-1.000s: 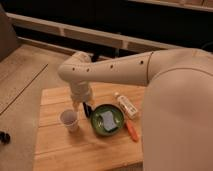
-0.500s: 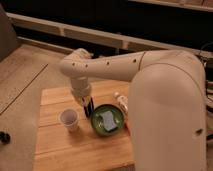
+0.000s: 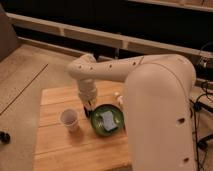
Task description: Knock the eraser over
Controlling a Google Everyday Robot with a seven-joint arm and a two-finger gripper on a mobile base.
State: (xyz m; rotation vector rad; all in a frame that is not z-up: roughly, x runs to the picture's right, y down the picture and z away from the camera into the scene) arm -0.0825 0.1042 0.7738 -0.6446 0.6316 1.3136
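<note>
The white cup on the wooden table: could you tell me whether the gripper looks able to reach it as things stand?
Probably yes. The gripper hangs close beside the white cup, between it and the green bowl, and nothing shows in the gap between them.

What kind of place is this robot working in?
Probably an indoor lab or test room: a wooden table on a speckled hard floor, with cables at the right edge. The gripper hangs low over the table, between the cup and the green bowl.
</note>
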